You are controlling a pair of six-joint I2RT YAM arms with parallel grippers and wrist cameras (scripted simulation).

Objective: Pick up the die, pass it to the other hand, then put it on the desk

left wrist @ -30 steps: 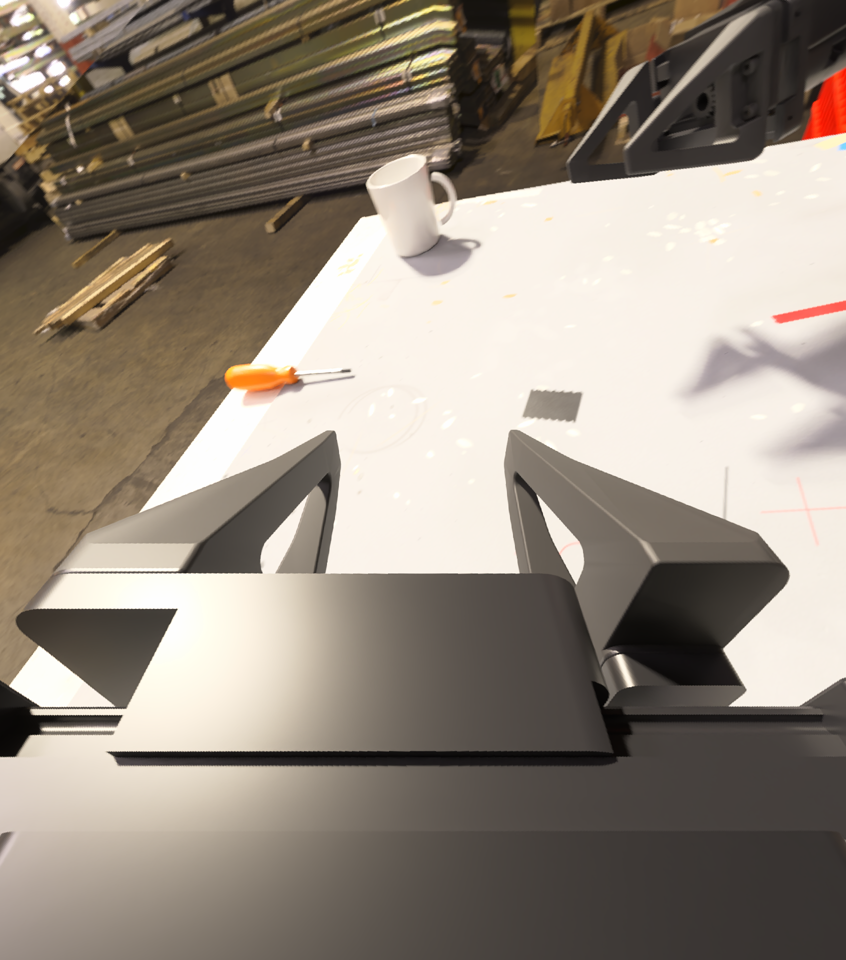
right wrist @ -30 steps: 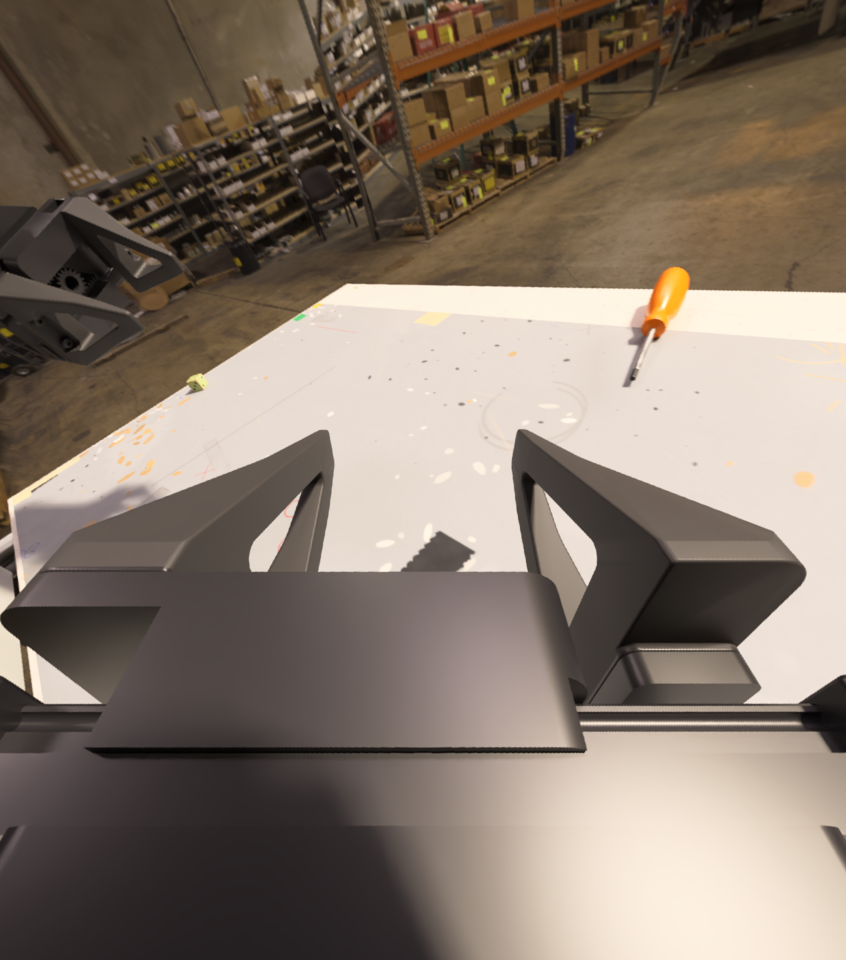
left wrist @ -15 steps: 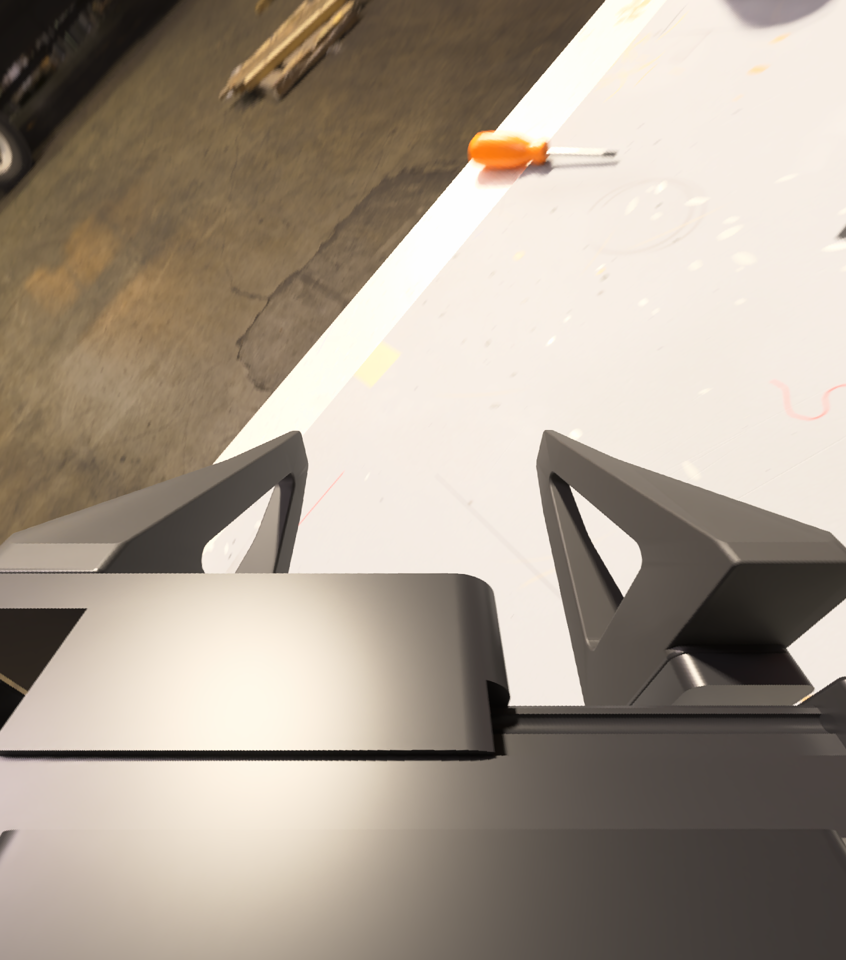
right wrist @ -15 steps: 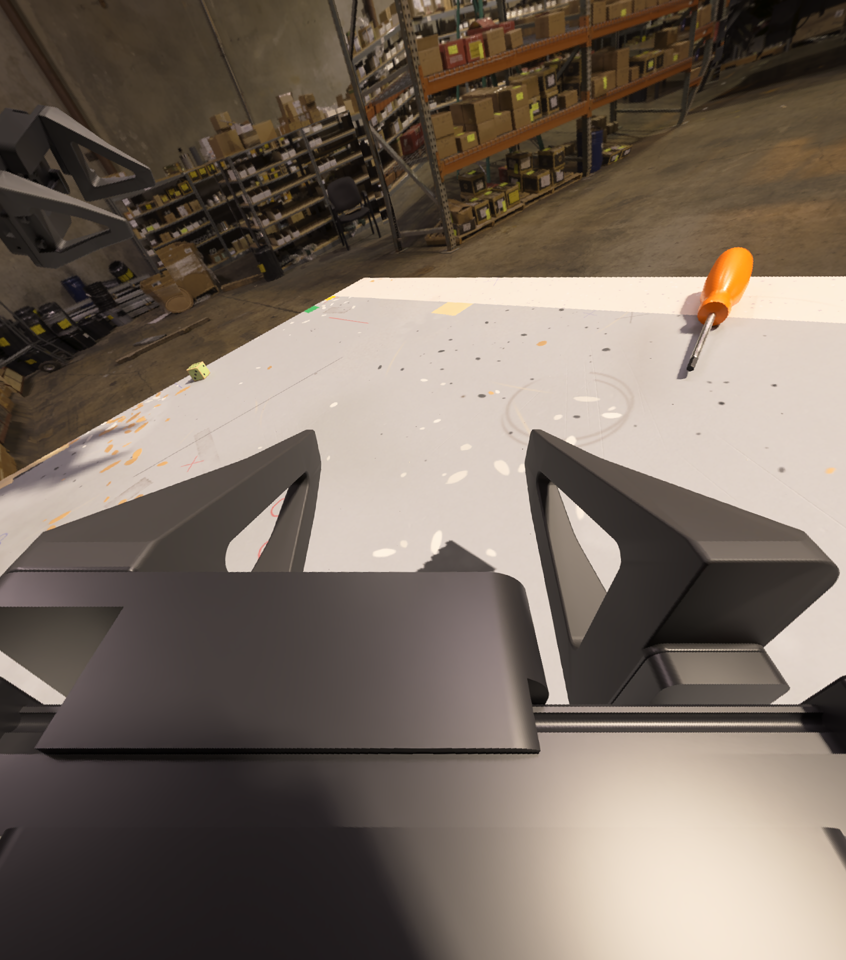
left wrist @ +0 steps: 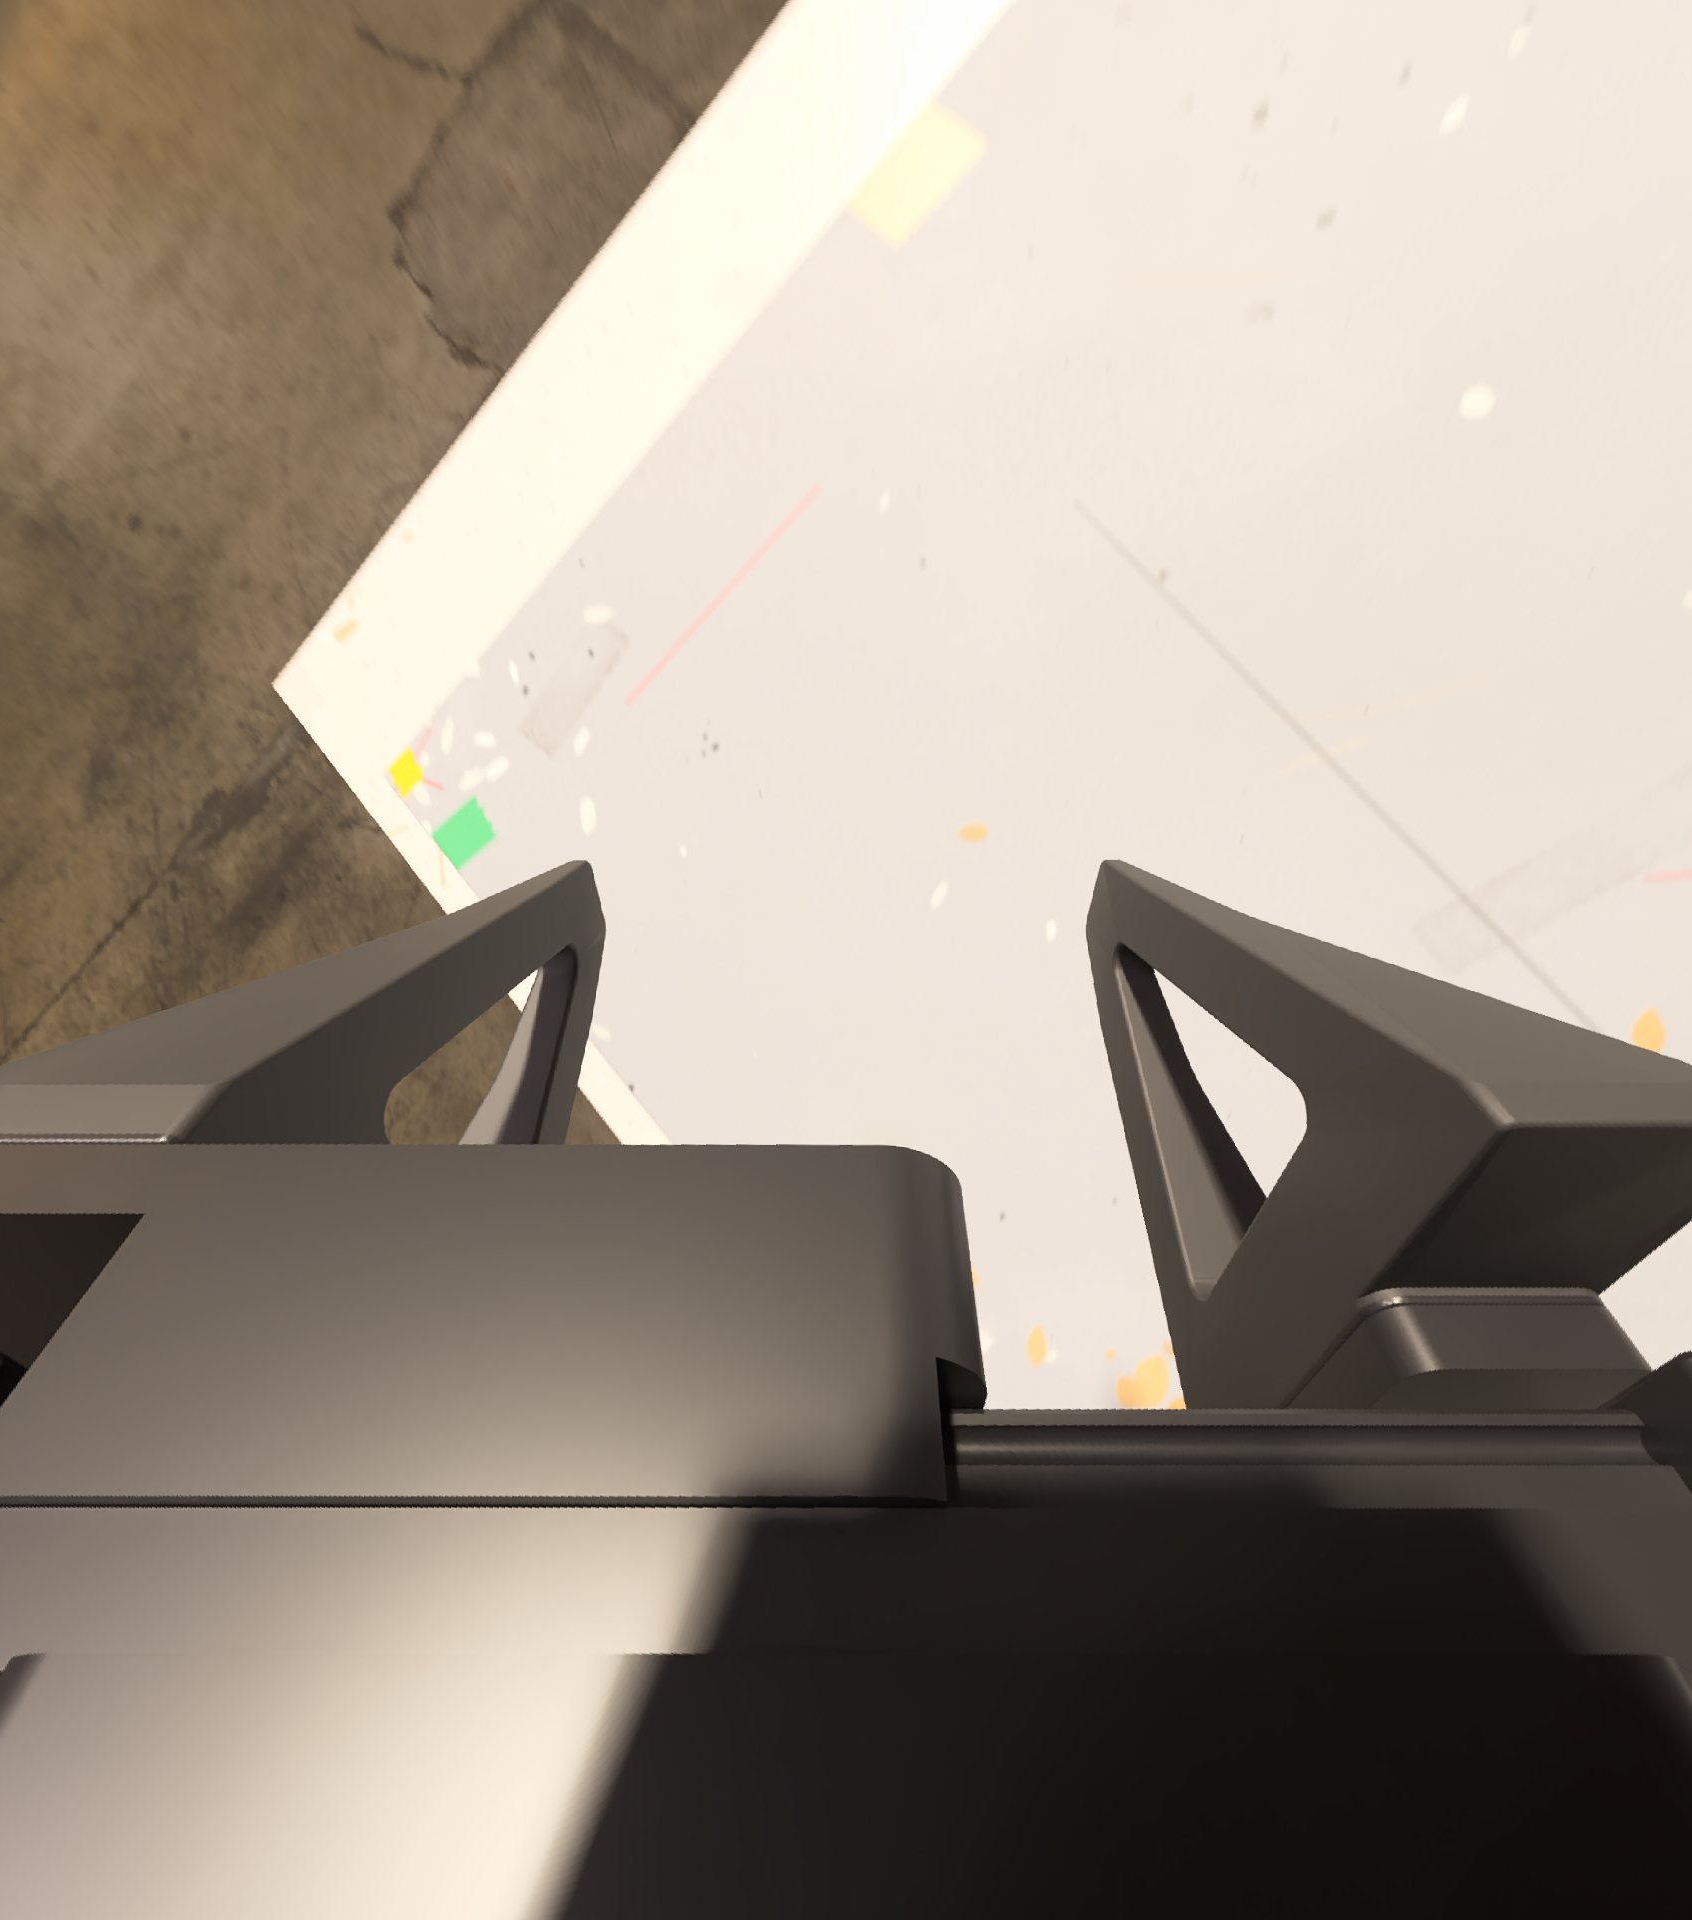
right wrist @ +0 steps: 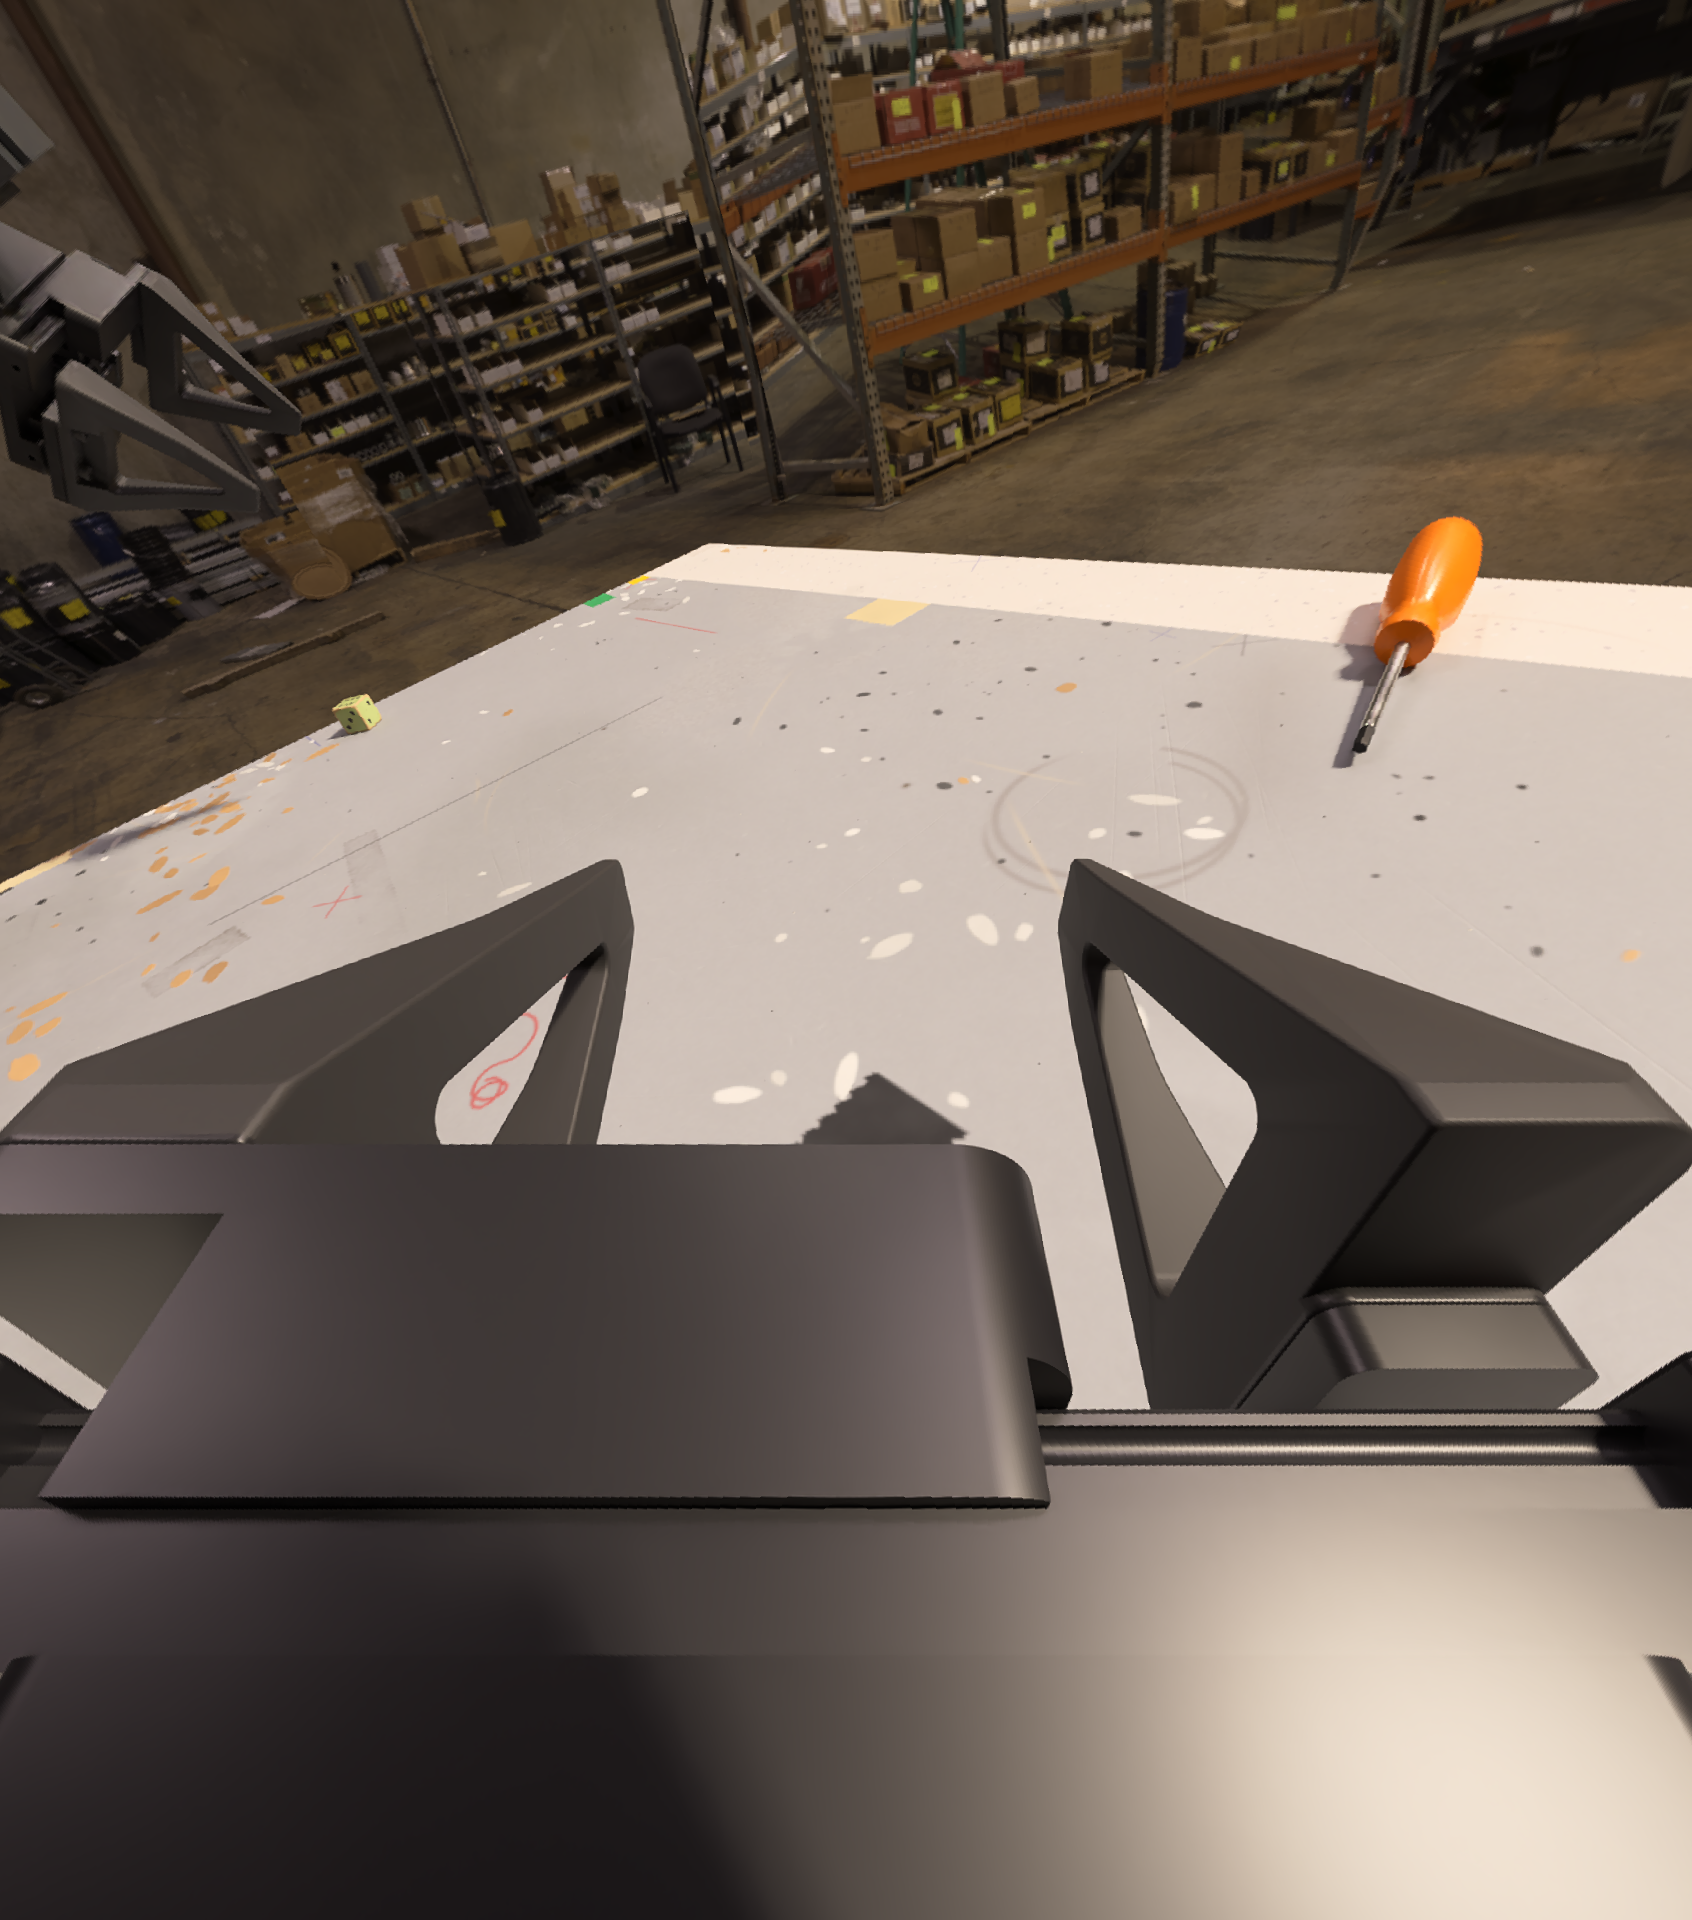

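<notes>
Right wrist view gives you the only sight of the die (right wrist: 357, 714): a small yellow-green cube on the desk (right wrist: 821, 748) near its far left edge, well apart from both grippers. Your left gripper (right wrist: 276, 457) hangs high above that side with its fingers spread and empty; its own camera looks down at the desk corner (left wrist: 1029, 520) and does not show the die at all. The right gripper (right wrist: 844, 883) also stands wide and empty over the middle of the desk, with the orange screwdriver (right wrist: 1413, 613) lying off to its right by the far edge. The main risk, as you go in: the die sits so close to the edge that a slightly off descent or a nudge from 1 finger could knock it to the floor. A small cube may also twist or pop out under an uneven squeeze. No brand or readable writing shows; the shelf stickers are too small to tell.
</notes>
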